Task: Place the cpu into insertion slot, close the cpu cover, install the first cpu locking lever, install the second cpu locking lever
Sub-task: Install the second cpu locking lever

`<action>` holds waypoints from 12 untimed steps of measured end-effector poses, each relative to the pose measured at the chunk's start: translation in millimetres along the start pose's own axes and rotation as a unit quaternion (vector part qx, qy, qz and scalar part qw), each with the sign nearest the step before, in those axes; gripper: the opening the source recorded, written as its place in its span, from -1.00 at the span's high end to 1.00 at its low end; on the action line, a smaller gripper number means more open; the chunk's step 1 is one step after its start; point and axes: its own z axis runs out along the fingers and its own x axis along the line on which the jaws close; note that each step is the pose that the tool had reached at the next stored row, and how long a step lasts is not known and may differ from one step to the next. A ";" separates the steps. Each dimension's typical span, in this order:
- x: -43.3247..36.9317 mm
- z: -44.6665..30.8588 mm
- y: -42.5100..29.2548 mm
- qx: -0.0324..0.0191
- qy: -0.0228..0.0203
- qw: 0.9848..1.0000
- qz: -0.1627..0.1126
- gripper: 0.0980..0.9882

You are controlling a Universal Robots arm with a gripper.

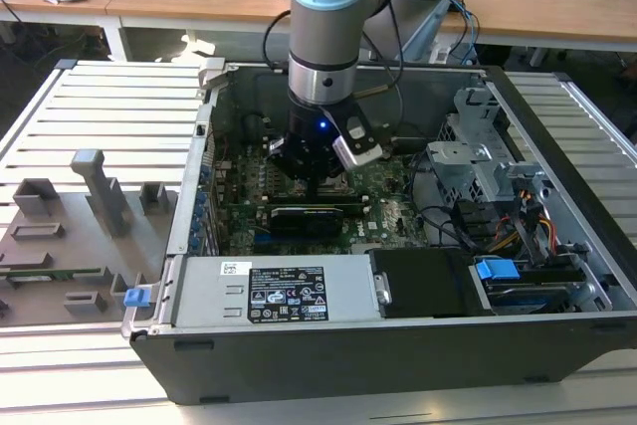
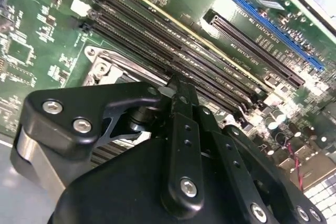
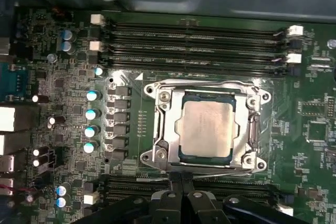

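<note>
The gripper (image 3: 181, 182) is hanging low inside the PC case (image 1: 557, 106), right over the green board (image 3: 58, 82). In the 1st wrist view its jaws are looking pressed together w/ no gap and nothing between them. The tips are sitting at the edge of the socket, on or just beside a thin metal lever (image 3: 210, 169) that is running along that edge. Can't tell if they are touching it.

The cpu (image 3: 206, 128) is lying flat in the insertion slot (image 3: 181, 153), just past the jaw tips, silver top facing up. It is square, so no real long side; its edges are lining up w/ the socket frame and w/ the long memory slots (image 3: 194, 43) beyond it. The cpu cover (image 3: 163, 124) is lying down around the chip, w/ the chip showing thru the cut-out middle.

So, as a guess: chip is in, cover is down, and the work is now at the levers. The lever's long line is running across the jaws, side to side.

In the exterior view the arm (image 1: 323, 17) is standing straight down into the case, w/ a worktop (image 1: 100, 7) behind.
</note>
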 end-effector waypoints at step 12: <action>31.6 3.2 3.6 -0.005 0.000 1.000 -0.030 0.98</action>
